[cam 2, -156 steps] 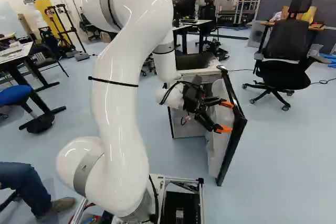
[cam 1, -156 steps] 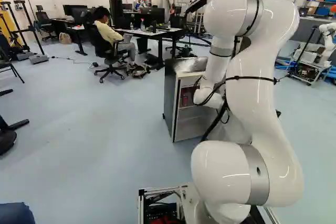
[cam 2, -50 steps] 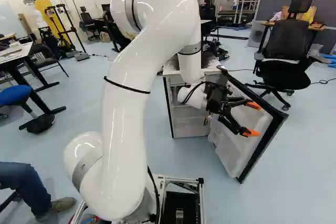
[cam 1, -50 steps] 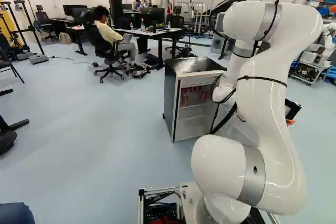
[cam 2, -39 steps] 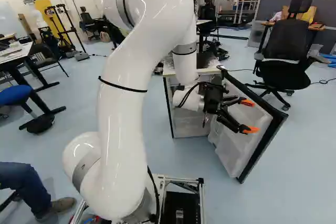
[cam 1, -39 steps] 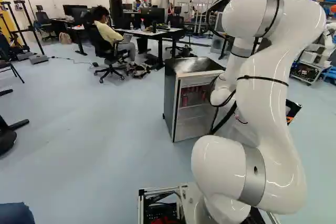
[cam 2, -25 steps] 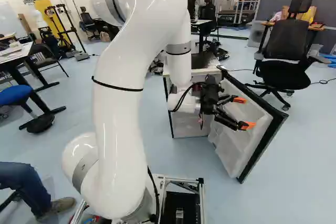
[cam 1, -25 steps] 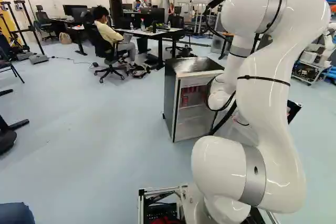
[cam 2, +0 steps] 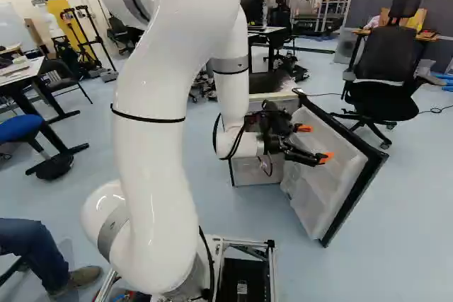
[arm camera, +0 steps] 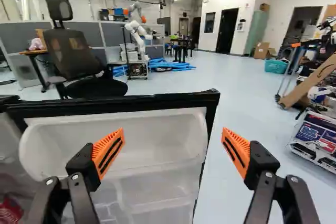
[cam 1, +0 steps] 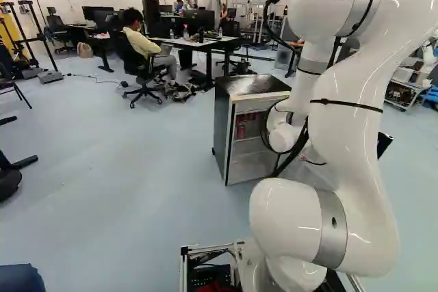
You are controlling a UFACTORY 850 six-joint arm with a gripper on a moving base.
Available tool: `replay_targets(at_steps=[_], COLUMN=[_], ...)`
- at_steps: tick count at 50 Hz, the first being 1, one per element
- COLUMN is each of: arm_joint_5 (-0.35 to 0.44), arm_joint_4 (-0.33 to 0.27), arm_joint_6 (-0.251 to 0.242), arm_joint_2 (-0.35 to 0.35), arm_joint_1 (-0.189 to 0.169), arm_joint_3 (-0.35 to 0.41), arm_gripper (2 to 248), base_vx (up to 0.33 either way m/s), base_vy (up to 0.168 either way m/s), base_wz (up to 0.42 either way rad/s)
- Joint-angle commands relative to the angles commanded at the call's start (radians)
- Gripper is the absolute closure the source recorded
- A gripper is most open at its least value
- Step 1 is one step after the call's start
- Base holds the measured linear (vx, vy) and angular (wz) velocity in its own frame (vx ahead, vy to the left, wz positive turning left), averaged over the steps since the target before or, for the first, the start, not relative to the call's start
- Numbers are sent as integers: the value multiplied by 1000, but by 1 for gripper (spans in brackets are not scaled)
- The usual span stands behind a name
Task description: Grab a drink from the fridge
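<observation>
Seen from the base, the fridge [cam 1: 224, 135] stands at about twelve o'clock, and its door [cam 2: 356, 199] is wide open toward one o'clock. The drinks to be taken are the red cans [cam 1: 241, 130]; they stand inside the fridge on the upper shelf [cam 1: 250, 139], and their exact number cannot be told. The gripper [cam 2: 315, 143] is in front of the inner side of the door, with its fingers spread wide and no can between them. In the wrist view, taking the gripper's own pointing as twelve o'clock, the pale upper door bin [arm camera: 152, 135] lies at about eleven to twelve o'clock, and below it there are further pale compartments [arm camera: 152, 192], whose inside is hard to make out. Near ten o'clock, low behind the left finger, a red object [arm camera: 9, 211] is cut off by the border; it may be a can, but this is not sure. At one o'clock, far away, stands a teal basket [arm camera: 275, 65], and its content is too small to tell. At two o'clock, a printed box [arm camera: 315, 140] is partly cut off. In the left base view, the arm [cam 1: 342, 135] covers part of the fridge opening and hides the gripper. In the right base view, the arm covers part of the fridge too.
</observation>
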Motion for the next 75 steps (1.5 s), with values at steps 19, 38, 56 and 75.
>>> replay_targets(at_steps=[19, 38, 56, 75], arm_joint_5=[0, 0, 0, 0], arm_joint_4=[-200, -399, -588, -788], arm_joint_6=[0, 0, 0, 0], arm_joint_2=[0, 2, 19, 6], arm_joint_1=[0, -19, -55, -93], arm_joint_3=[0, 4, 27, 8], arm_gripper=[3, 3, 3, 3], base_vx=[0, 0, 0, 0], base_vy=[0, 0, 0, 0], base_wz=[0, 0, 0, 0])
